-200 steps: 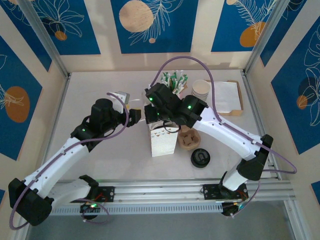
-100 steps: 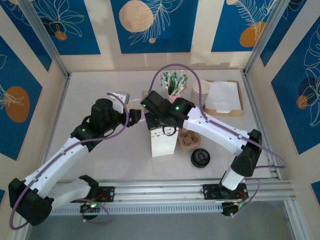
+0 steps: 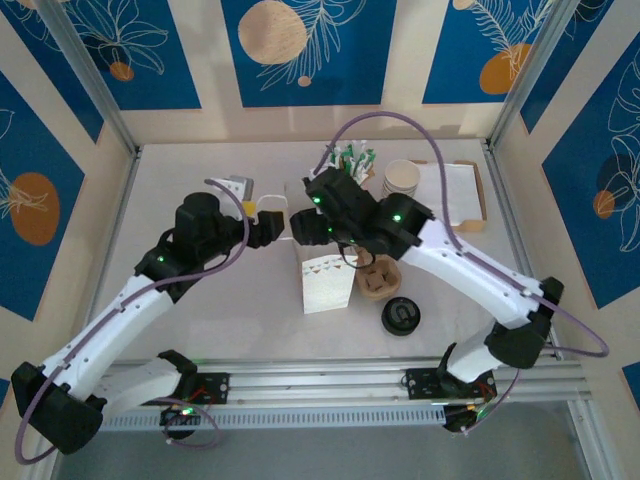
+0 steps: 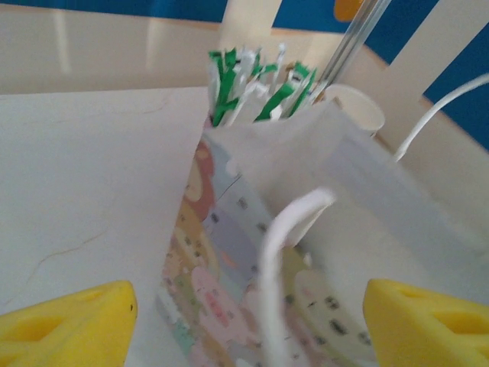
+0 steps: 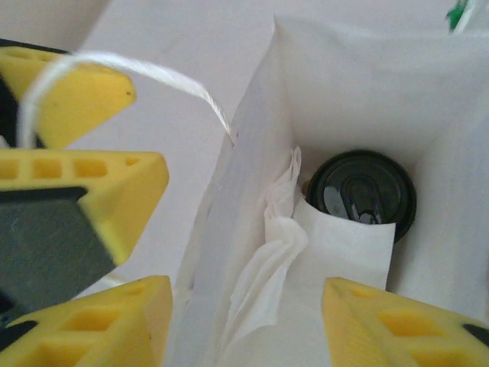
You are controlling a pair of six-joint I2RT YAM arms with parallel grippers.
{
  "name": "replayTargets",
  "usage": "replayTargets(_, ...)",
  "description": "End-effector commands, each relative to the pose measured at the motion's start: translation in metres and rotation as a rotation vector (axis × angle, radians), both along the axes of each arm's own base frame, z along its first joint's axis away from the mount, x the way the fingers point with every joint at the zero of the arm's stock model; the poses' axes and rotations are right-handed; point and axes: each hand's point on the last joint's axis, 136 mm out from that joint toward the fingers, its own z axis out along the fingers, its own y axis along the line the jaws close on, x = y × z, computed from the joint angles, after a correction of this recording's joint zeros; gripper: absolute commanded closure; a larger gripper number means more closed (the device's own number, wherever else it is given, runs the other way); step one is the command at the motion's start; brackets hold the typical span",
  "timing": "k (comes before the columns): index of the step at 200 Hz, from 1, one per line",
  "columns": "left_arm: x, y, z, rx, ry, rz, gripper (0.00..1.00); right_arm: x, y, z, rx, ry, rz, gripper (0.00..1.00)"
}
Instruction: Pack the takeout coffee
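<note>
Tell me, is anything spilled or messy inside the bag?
Nothing spilled. The takeout coffee sits in the paper bag, lid facing up. Only the white napkin beside it looks crumpled and overlaps the lid's edge.

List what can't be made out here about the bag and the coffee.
- Right wrist view: the takeout coffee shows its black lid; a white napkin and the bag walls hide the cup body.
- Top view: the right arm covers the bag mouth, so the contents are hidden.
- Left wrist view: the bag's print is blurred.
</note>
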Motion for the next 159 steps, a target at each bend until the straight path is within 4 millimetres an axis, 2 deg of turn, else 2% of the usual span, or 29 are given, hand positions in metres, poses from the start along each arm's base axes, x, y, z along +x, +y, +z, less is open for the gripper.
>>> replayTargets(1,-0.01,-0.011,0.028,-0.1,0.023,-0.038,0.22,-0.006,-0.01,0.026,0.064,-0.058,-0.009,0.41)
replayTargets(47,-0.016,-0.029,0.044,-0.264,0.135,-0.088,0.22,-0.013,-0.037,0.03,0.099,-0.103,-0.053,0.4)
replayTargets(79,-0.015,-0.029,0.05,-0.306,0.162,-0.069,0.23,-0.019,-0.056,0.034,0.111,-0.13,-0.074,0.37)
replayTargets(110,-0.009,-0.007,0.061,-0.2,0.078,0.022,0.22,-0.03,-0.076,0.046,0.155,-0.202,-0.06,0.3)
replayTargets(132,-0.007,0.016,0.072,-0.085,-0.011,0.103,0.11,-0.033,-0.1,0.057,0.173,-0.291,-0.091,0.25)
replayTargets(144,-0.007,0.031,0.076,-0.023,-0.056,0.158,0.01,-0.032,-0.117,0.062,0.168,-0.347,-0.129,0.23)
replayTargets(159,-0.009,0.053,0.082,0.043,-0.106,0.233,0.0,-0.03,-0.141,0.065,0.16,-0.43,-0.199,0.19)
